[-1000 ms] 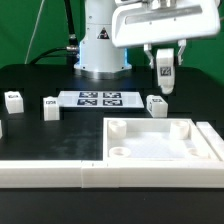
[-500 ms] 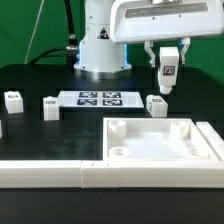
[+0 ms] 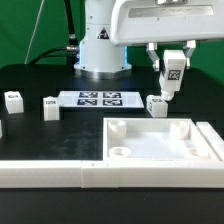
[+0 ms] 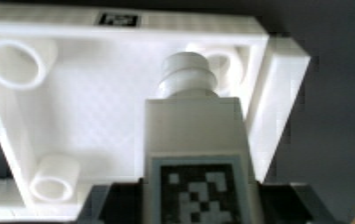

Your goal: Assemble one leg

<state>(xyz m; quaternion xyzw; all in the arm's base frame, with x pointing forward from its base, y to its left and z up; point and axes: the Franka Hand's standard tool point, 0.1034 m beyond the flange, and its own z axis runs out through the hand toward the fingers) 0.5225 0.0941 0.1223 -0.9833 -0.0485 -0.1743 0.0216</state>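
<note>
My gripper (image 3: 172, 72) is shut on a leg (image 3: 172, 74), a white cuboid block with a black-and-white tag, tilted and held in the air above the far right of the table. In the wrist view the held leg (image 4: 199, 140) fills the middle, its round peg end pointing toward the large white square panel (image 4: 103, 110) below, near one corner socket (image 4: 213, 62). The panel (image 3: 160, 140) lies at the front right in the exterior view. Other legs stand on the table: one (image 3: 157, 104) just below the gripper, two more (image 3: 50, 106) (image 3: 13, 100) at the left.
The marker board (image 3: 99, 99) lies in the middle in front of the robot base (image 3: 100, 50). A long white bar (image 3: 60, 172) runs along the front edge, joined to the panel's rim. A further small block edge shows at far left (image 3: 2, 128).
The gripper with the leg has risen slightly, moved toward the exterior view's right, and the leg has tilted.
</note>
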